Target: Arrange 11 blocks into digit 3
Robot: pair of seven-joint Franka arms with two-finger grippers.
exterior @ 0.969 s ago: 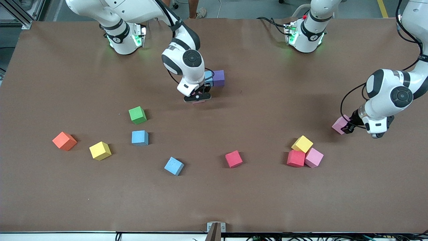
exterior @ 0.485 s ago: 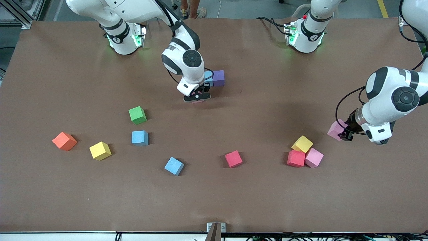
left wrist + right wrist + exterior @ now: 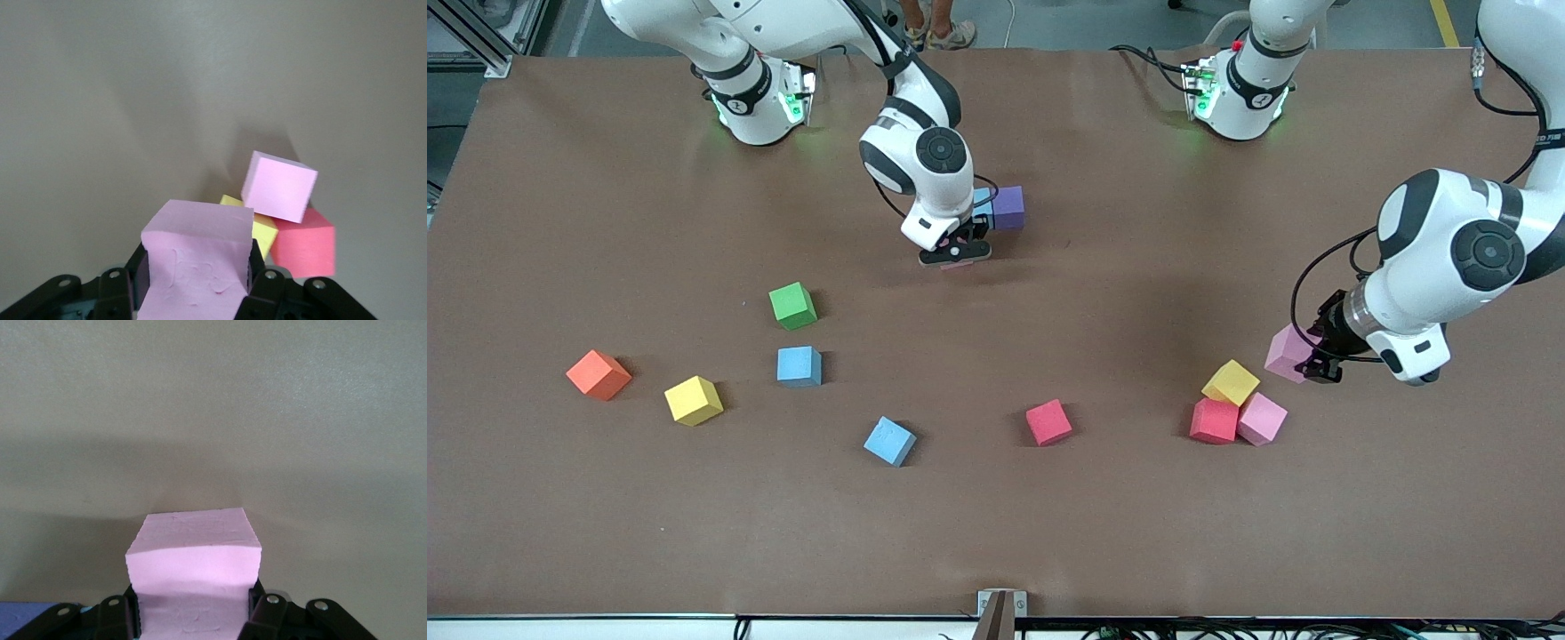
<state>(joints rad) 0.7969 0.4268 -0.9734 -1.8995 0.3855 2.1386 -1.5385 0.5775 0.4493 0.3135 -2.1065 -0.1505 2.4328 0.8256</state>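
Little of the digit 3 exists yet: only a matte purple cube [image 3: 1009,207] and a light blue cube [image 3: 983,201] stand touching, upper centre of the front view. The right gripper [image 3: 955,255] sits just below them in that frame, clamped on a pale pink foam cube [image 3: 193,577], seemingly about to add a third. The left gripper [image 3: 1319,364], at mid frame toward the left arm's end of the table, is clenched on another pink cube [image 3: 1288,353], lifted over the brown table [image 3: 1103,524].

The remaining blocks lie scattered lower in the frame: a green cube [image 3: 792,305], two light blue cubes [image 3: 799,365] [image 3: 889,441], a yellow cube [image 3: 693,400], a red cube [image 3: 1048,422], and a touching cluster of yellow [image 3: 1231,382], red [image 3: 1214,421] and pink [image 3: 1262,419]. An orange cube [image 3: 599,374] sits apart.
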